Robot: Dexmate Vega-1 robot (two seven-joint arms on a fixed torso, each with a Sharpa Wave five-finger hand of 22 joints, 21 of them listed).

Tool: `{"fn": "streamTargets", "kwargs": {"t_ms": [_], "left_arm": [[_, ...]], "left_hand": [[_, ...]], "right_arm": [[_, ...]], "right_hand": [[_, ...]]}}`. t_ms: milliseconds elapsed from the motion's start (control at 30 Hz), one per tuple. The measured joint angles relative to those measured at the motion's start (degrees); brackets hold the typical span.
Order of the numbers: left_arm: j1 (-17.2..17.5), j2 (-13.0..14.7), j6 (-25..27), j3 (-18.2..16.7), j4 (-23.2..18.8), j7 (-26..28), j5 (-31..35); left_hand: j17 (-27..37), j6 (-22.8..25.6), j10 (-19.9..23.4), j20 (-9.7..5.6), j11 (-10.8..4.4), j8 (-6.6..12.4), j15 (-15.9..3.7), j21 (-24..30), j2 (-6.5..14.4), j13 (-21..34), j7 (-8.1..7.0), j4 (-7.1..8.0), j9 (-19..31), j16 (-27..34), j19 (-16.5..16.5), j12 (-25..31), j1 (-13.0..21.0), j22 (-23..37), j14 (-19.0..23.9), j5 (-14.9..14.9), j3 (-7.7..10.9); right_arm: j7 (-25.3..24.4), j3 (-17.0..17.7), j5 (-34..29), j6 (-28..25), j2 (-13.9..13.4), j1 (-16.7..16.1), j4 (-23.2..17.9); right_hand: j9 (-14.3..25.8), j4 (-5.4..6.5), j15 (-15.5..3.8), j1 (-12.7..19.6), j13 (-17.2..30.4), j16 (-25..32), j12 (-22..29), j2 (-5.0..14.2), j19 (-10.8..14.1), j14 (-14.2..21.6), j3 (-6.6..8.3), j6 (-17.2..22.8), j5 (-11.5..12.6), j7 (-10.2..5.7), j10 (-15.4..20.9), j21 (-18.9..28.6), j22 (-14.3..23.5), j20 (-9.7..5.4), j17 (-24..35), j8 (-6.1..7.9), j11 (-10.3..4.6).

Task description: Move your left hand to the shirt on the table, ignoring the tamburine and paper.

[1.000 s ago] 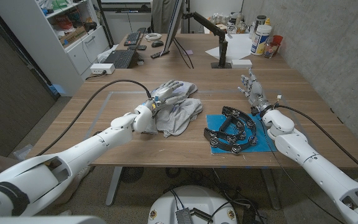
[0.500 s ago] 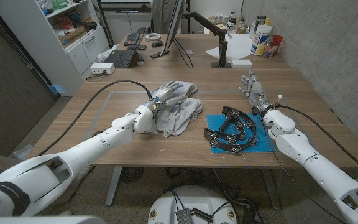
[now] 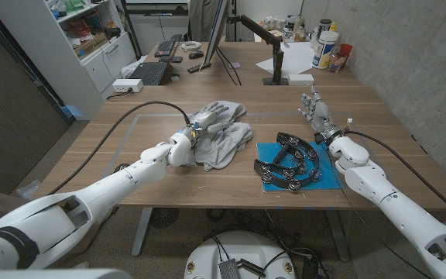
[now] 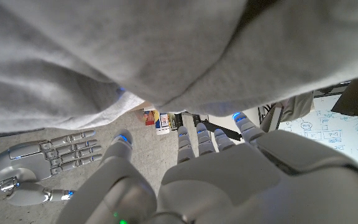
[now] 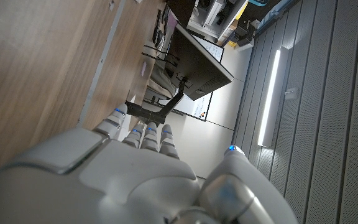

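The shirt (image 3: 221, 138), grey and crumpled, lies mid-desk (image 3: 153, 174), left of centre. To its right, nearer me, a black tambourine (image 3: 289, 161) rests on blue paper (image 3: 325, 177), apart from the shirt. My right robot hand (image 3: 317, 115) stands just beyond the paper, fingers apart, grasping nothing. My left robot hand (image 3: 207, 118) rests on the shirt's far left part, fingers extended over the cloth, gripping nothing.

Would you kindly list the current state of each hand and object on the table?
shirt: crumpled on the table, left hand on it.
left hand: fingers extended, resting on the shirt.
right hand: open, fingers apart, holding nothing.
tambourine: lying on the blue paper, untouched.
blue paper: flat under the tambourine.
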Motion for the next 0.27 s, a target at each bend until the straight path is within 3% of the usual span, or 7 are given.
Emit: {"fn": "streamTargets", "kwargs": {"t_ms": [267], "left_arm": [[0.2,-0.1,0.0,0.1,0.2,-0.1,-0.3]], "left_hand": [[0.0,0.3,0.0,-0.31,0.00,0.20,0.00,-0.3,0.0,0.0,0.31,0.00,0.0,0.0,0.3,0.0,0.0,0.0,0.0,0.0,0.00]], "right_arm": [[0.0,0.0,0.0,0.0,0.0,0.0,0.0]], "right_hand": [[0.0,0.00,0.00,0.0,0.0,0.0,0.0,0.00,0.0,0.0,0.00,0.0,0.0,0.00,0.0,0.0,0.0,0.00,0.0,0.00,0.00]]}}
